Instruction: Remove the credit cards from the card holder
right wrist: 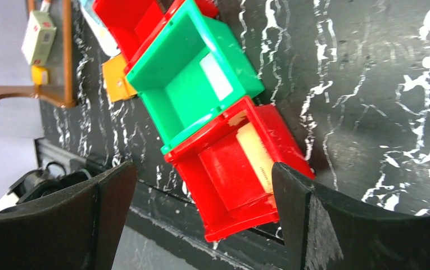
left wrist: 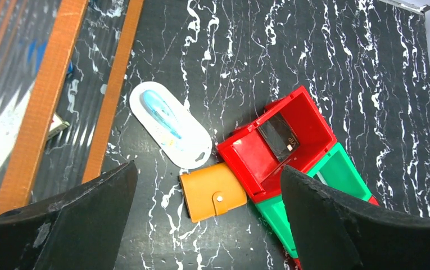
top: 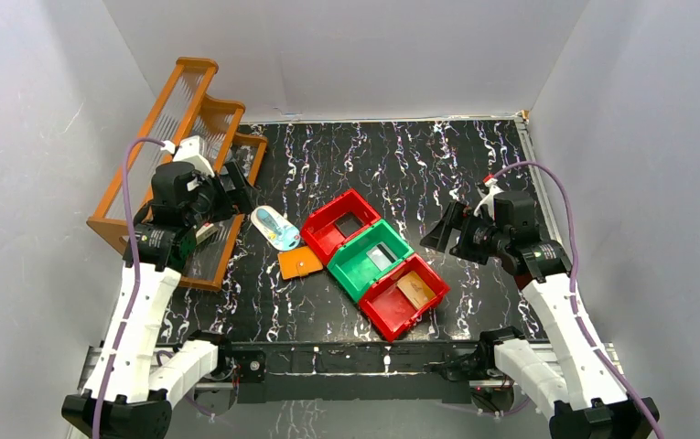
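The card holder lies shut left of the worktop's centre, touching the far red bin, long axis roughly crosswise — closer to the left gripper than the right gripper — both gape wide, empty.

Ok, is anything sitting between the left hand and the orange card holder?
A white oval pack does. The left hand hangs open, and the card holder lies uncovered on the table ahead of it. A red bin abuts its right end and the white oval pack lies by its far edge, so a grasp may be crowded.
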{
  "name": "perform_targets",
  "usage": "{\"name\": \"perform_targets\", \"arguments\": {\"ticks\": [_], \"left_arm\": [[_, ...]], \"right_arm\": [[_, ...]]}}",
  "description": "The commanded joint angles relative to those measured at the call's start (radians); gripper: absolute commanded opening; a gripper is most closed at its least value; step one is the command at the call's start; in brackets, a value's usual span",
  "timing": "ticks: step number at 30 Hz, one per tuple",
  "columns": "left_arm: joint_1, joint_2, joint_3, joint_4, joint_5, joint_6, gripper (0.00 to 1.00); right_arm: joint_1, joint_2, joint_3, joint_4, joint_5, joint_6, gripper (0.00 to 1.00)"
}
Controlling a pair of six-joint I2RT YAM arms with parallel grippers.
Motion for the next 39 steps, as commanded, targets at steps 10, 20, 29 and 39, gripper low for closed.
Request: {"name": "perform_targets", "arguments": {"ticks": [10, 20, 29, 39], "left_arm": [[0.026, 0.005, -0.061, 0.011, 0.026, -0.079, 0.98], [0.029, -0.104, -0.17, 0.07, 0.007, -0.066, 0.98], [0.031, -0.134, -0.191, 0.061, -0.03, -0.041, 0.98], [0.03, -0.129, -0.207, 0.071, -0.019, -0.05, 0.98]], "right_arm": [[0.474, 0.168, 0.126, -0.019, 0.236, 0.174, 0.98], [0.84, 0.323, 0.163, -0.03, 0.623, 0.492, 0.99], [0.885, 0.321, 0.057, 0.035, 0.723, 0.676, 0.98], [0.855, 0.375, 0.01, 0.047, 0.895, 0.778, 0.98]]}}
